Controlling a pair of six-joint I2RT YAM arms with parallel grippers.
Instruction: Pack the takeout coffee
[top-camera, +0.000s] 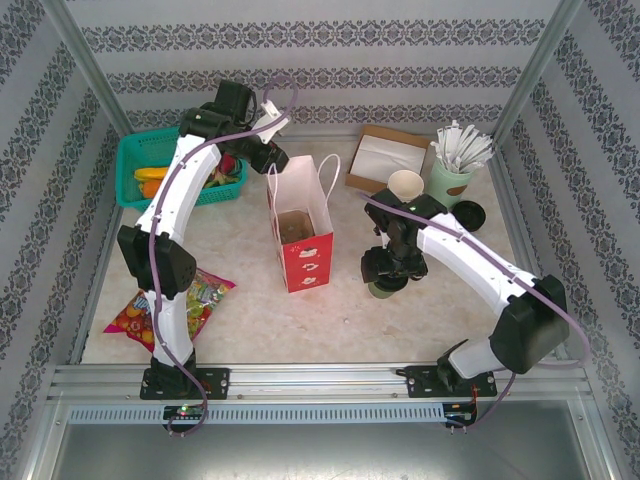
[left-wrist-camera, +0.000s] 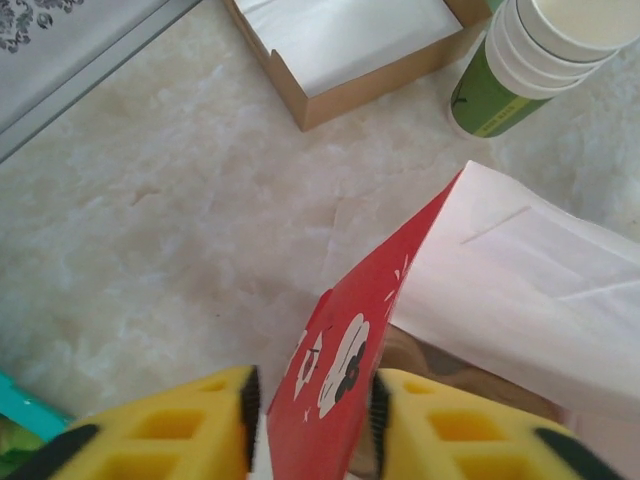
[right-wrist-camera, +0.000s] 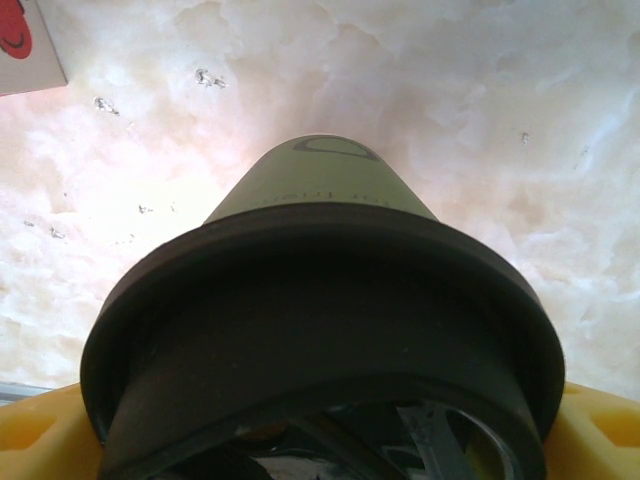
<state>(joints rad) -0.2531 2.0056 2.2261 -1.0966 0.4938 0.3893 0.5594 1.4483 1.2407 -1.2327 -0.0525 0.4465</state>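
The takeout coffee (right-wrist-camera: 320, 300), a dark-green cup under a round black lid, stands right of the bag in the top view (top-camera: 380, 289). My right gripper (top-camera: 385, 272) sits over it, and in the right wrist view the gripper (right-wrist-camera: 320, 430) is shut on the lid, yellow fingers (right-wrist-camera: 40, 440) pressed to either side. The red paper bag (top-camera: 300, 235) stands open mid-table, with its white inside showing. My left gripper (top-camera: 270, 160) is at the bag's far top rim. In the left wrist view the bag's red wall (left-wrist-camera: 345, 350) runs between the pads of the left gripper (left-wrist-camera: 312, 400), jaws still partly open and closing around it.
A teal basket (top-camera: 135, 160) of fruit sits at the back left, and a colourful snack packet (top-camera: 165, 310) lies at the near left. Behind the bag are a cardboard napkin box (top-camera: 385, 158), stacked paper cups (left-wrist-camera: 520, 70), a pale cup of white sticks (top-camera: 450, 180) and a loose black lid (top-camera: 468, 213).
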